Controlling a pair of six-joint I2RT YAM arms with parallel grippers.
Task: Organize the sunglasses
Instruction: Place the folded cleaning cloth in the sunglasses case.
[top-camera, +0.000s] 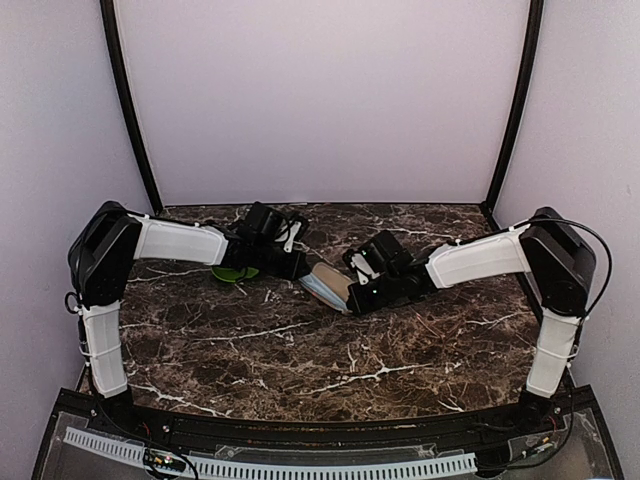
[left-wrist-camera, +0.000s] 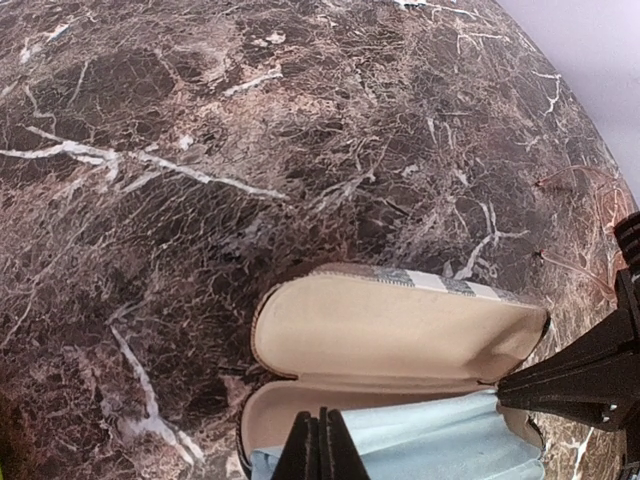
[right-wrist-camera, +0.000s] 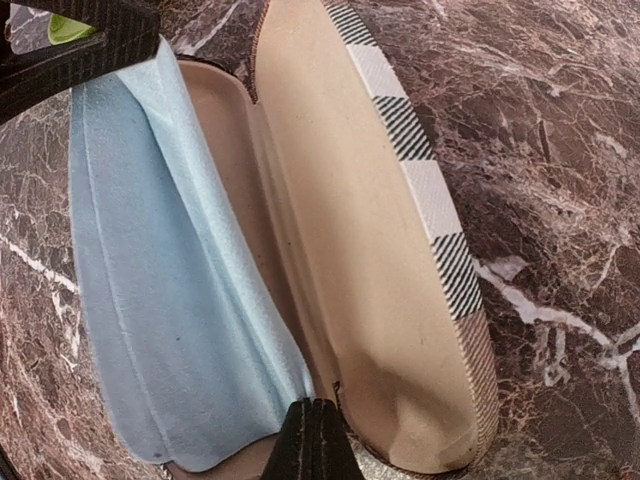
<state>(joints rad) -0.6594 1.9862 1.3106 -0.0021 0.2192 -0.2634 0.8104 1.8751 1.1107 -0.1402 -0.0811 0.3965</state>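
With both sets of tips together, right claw (right-wrist-camera: 313, 440) should hold its end of the blue cloth while left claw (left-wrist-camera: 320, 445) lays the other end in the case and lets go.

Soft, even light fills the top external view and tints the walls lilac. Detail there is low, and the arms cast only faint shadows on the marble surface (top-camera: 300, 340). Both wrist views are brighter and sharp at centre, their veining bowed toward the edges. The glasses case (right-wrist-camera: 380, 250) holds a gentle shadow in its hollow, and the light-blue cloth (right-wrist-camera: 170, 300) is evenly lit. The left gripper (left-wrist-camera: 320, 445) and right gripper (right-wrist-camera: 314, 440) are dark, slightly blurred wedges.
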